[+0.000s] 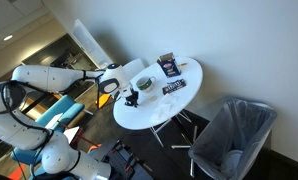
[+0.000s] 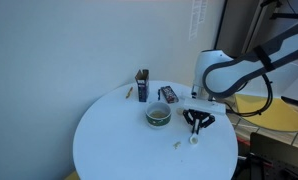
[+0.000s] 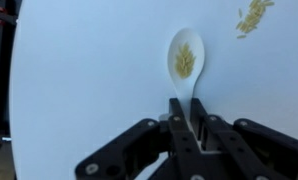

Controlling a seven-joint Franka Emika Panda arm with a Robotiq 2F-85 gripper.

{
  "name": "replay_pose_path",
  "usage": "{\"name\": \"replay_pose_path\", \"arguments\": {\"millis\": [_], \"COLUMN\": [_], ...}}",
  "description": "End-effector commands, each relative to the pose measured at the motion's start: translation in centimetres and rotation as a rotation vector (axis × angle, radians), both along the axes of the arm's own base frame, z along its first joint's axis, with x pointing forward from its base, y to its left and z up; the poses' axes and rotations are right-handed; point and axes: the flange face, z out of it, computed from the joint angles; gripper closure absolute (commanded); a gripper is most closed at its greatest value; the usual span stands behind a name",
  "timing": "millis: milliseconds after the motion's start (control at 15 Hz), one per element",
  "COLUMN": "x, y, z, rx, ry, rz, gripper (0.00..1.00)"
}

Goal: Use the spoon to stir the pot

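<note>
My gripper (image 3: 191, 128) is shut on the handle of a white spoon (image 3: 184, 55). The spoon's bowl lies on or just above the white table and holds some yellowish bits. In an exterior view the gripper (image 2: 196, 124) hangs just beside the small round greenish pot (image 2: 158, 116), with the spoon's white end (image 2: 193, 139) below it near the tabletop. In both exterior views the pot (image 1: 145, 84) stands near the table's middle. The pot is out of the wrist view.
An upright dark box (image 2: 142, 85) and a flat dark packet (image 2: 168, 94) stand behind the pot on the round white table (image 2: 109, 140). Yellowish bits (image 3: 254, 15) are scattered on the table. A grey bin (image 1: 234, 135) stands beside the table.
</note>
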Motion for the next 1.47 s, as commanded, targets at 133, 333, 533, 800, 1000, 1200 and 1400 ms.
{"name": "replay_pose_path", "arguments": {"millis": [133,333,533,800,1000,1200,1400], "x": [-0.3,-0.6,-0.9,-1.0,-0.3,1.1,2.8], "y": [-0.3,-0.9,-1.5,-2.3,-3.2,-4.2,-4.7], "z": [1.1,2.8,4.9,8.3,10.8,12.7,13.8], "rx": [0.02,0.02,0.025,0.031,0.014,-0.016,-0.051], "ry": [-0.014,-0.028,-0.029,-0.017,-0.014,-0.026,-0.047], "rz": [0.028,0.043,0.055,0.071,0.083,0.096,0.115], "gripper": [0.96,0.96,0.96,0.96,0.96,0.96,0.96]}}
